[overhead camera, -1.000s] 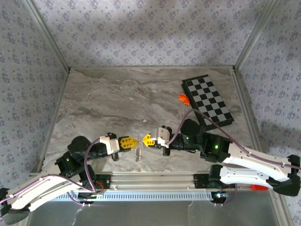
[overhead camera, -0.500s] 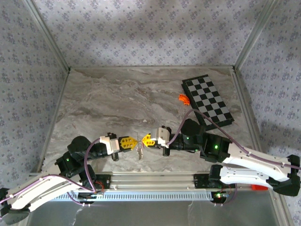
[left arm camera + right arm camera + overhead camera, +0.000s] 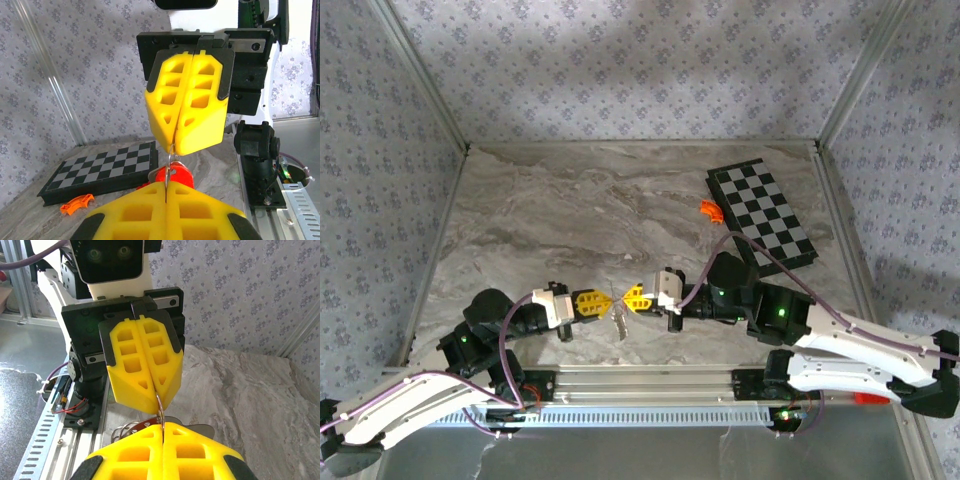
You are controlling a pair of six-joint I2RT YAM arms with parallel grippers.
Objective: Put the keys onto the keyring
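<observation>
Keys (image 3: 620, 322) are swinging slightly rightward under the keyring (image 3: 172, 151) while left claw (image 3: 600, 301) and right claw (image 3: 630, 298) are clamping it, suggesting threading underway.

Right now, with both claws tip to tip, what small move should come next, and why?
Probably a slight twist of the right claw, with the left claw held fixed. Both are shut on the thin keyring spanning their tips, and a red-headed key hangs beneath it, so working it along the wire seems next.
</observation>
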